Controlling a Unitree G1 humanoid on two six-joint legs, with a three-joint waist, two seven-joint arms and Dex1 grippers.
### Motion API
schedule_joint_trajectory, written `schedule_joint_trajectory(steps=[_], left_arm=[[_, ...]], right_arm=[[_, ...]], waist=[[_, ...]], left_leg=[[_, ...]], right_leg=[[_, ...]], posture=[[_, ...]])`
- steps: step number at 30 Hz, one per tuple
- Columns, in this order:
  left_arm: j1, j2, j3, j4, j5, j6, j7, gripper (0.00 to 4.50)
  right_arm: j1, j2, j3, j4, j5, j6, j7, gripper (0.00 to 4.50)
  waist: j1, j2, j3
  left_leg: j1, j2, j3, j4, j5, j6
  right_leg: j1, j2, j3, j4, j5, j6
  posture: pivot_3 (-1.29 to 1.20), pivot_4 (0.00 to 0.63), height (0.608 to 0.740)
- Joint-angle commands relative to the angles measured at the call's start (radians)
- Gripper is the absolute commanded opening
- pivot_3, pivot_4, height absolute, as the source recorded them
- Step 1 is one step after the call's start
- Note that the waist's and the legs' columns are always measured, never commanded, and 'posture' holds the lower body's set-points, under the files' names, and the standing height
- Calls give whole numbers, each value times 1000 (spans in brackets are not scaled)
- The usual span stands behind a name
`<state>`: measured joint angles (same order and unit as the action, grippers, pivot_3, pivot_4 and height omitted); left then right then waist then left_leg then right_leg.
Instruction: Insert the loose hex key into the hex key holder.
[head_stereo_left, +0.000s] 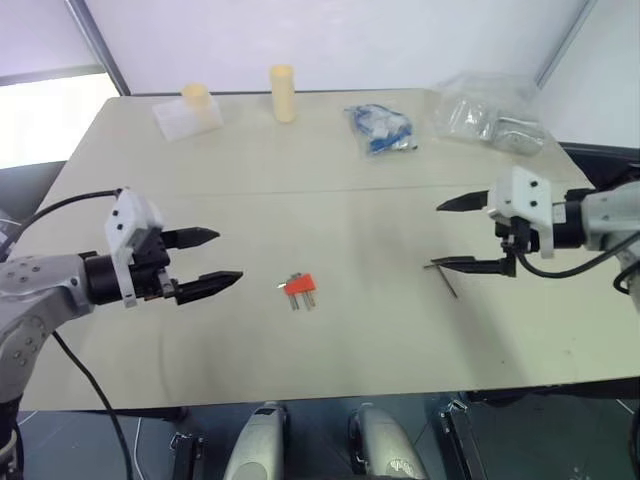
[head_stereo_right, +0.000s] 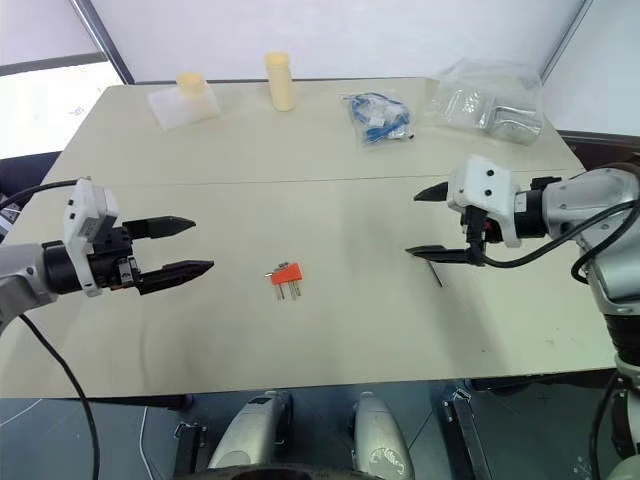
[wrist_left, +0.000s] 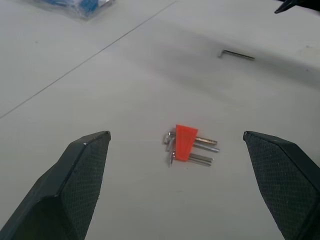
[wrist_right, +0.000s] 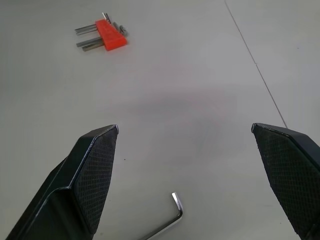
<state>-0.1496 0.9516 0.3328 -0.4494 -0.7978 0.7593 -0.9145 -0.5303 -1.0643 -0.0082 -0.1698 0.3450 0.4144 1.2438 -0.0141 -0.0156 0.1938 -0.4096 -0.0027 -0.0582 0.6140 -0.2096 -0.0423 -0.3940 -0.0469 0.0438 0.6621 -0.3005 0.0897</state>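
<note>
The hex key holder (head_stereo_left: 301, 285), a small red-orange block with short metal keys sticking out toward me, lies flat near the table's middle; it also shows as the holder (wrist_left: 185, 142) and the holder (wrist_right: 111, 35). The loose hex key (head_stereo_left: 446, 276), a thin dark L-shaped rod, lies on the table to the right, just under my right gripper (head_stereo_left: 452, 235). That gripper is open and empty, hovering above the key (wrist_right: 170, 223). My left gripper (head_stereo_left: 215, 259) hangs open and empty to the left of the holder, well apart from it.
Along the far edge stand a yellow cylinder (head_stereo_left: 283, 92), a clear box with a yellow lid (head_stereo_left: 189, 111), a bag of blue parts (head_stereo_left: 381, 129) and a clear plastic bag (head_stereo_left: 489, 118). A seam (head_stereo_left: 330, 189) crosses the beige table.
</note>
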Motion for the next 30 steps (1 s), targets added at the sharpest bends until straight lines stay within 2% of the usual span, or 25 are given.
schedule_joint_trajectory(steps=[1, 30], left_arm=[[14, 10, 26, -16, 3, -17, -12, 4473], [-23, -19, 28, -33, -54, 15, 47, 4473]], right_arm=[[-20, 6, -12, -9, -2, -11, -5, 4452], [-93, 90, 87, 55, -49, -69, 37, 4452]], waist=[[0, 0, 0], [0, 0, 0]], left_leg=[[0, 0, 0, 0, 0, 0], [0, 0, 0, 0, 0, 0]], right_leg=[[0, 0, 0, 0, 0, 0], [0, 0, 0, 0, 1, 2]], posture=[[0, 150, 740], [0, 150, 740]])
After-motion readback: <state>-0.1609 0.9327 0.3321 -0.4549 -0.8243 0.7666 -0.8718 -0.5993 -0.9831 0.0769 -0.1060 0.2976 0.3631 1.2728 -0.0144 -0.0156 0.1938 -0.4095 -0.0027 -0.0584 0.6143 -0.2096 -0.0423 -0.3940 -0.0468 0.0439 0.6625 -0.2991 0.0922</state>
